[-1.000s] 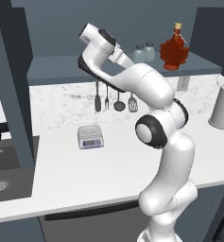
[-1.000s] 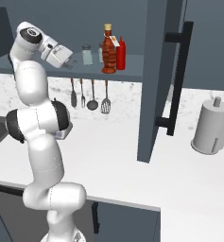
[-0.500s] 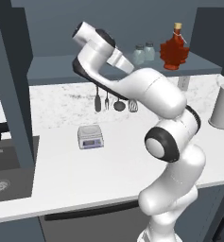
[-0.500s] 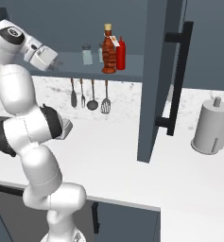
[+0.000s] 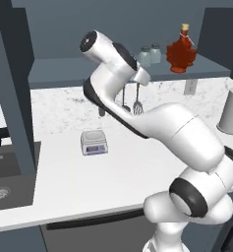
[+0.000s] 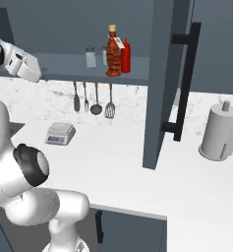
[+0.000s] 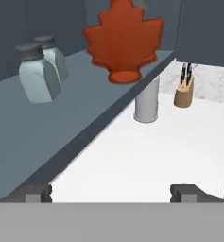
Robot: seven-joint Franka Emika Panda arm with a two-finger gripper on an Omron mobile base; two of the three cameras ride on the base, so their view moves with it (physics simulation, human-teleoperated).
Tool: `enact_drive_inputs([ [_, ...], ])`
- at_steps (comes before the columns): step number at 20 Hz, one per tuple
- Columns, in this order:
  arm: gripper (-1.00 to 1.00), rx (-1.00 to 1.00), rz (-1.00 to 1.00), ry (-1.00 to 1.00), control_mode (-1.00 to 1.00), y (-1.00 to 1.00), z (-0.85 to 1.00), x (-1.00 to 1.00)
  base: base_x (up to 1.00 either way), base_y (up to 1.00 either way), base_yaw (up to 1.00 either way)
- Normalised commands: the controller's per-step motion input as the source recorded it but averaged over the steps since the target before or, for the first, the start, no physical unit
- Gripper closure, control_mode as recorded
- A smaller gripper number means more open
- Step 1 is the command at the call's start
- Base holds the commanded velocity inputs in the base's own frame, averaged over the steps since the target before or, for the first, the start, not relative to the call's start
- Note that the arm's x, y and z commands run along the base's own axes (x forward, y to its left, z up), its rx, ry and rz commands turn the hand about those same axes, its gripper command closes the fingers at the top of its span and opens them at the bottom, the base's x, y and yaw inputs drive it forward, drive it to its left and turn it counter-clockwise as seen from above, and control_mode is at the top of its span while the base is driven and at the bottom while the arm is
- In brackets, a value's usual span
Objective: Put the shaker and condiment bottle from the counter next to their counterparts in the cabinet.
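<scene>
Two small bluish-grey shakers with grey caps (image 7: 38, 75) (image 7: 53, 56) stand side by side on the dark blue cabinet shelf (image 7: 61, 125). Right of them on the same shelf stands the maple-leaf condiment bottle (image 7: 125, 40), which also shows in the left base view (image 5: 182, 49). In the right base view the leaf bottle (image 6: 114, 56) stands next to a slim red squeeze bottle (image 6: 126, 56). My gripper (image 7: 111, 193) is open and holds nothing. It hangs in front of the shelf edge, left of the shakers and apart from them. The white hand (image 6: 25, 66) sits well left of the bottles.
On the white counter (image 5: 137, 167) sit a small kitchen scale (image 5: 94, 142), a paper towel roll (image 6: 218, 133) and a knife block (image 7: 184, 90). Utensils (image 6: 96, 98) hang on the marbled backsplash. The open cabinet door (image 6: 162, 83) juts out at the right. A sink (image 5: 5, 182) lies at the left.
The arm has swung back and to the left, away from the shakers and bottles on the shelf. The jaws have stayed open and the things on the shelf have not moved.
</scene>
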Motion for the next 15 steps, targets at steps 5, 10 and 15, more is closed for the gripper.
enact_drive_inputs([
  [5, -1.00, 0.03, 0.48, -0.10, -1.00, -0.06, -0.20, -1.00, 0.00, 0.00, 0.00],
  [10, -1.00, 0.04, 0.46, -0.07, -1.00, -0.01, -0.29, -1.00, 0.00, 0.00, 0.00],
  [15, -1.00, 0.01, 0.41, -0.07, -1.00, 0.00, -0.33, -1.00, 0.00, 0.00, 0.00],
])
